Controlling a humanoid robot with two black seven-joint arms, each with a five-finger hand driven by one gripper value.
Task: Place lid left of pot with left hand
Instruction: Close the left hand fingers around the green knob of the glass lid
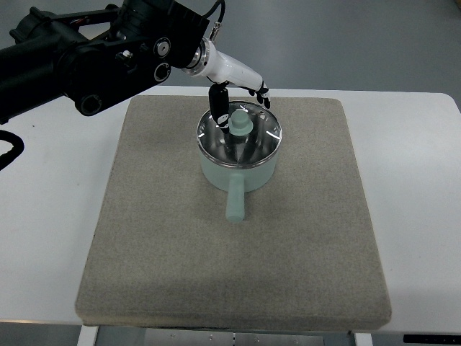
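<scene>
Top view: the left hand [234, 90] reaches in from the upper left and hangs over the pot's far rim, 1 dark finger [216, 103] dropping beside the lid's pale green knob [240, 124], though I cannot tell whether the fingers have closed on it. The glass lid [239, 134] sits on the pot [238, 162] mid-mat [173, 238], handle pointing toward the camera, so the bare mat left of the pot looks free for setting it down

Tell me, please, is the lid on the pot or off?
On: the glass lid sits flat within the pot rim, its knob centred.
</scene>
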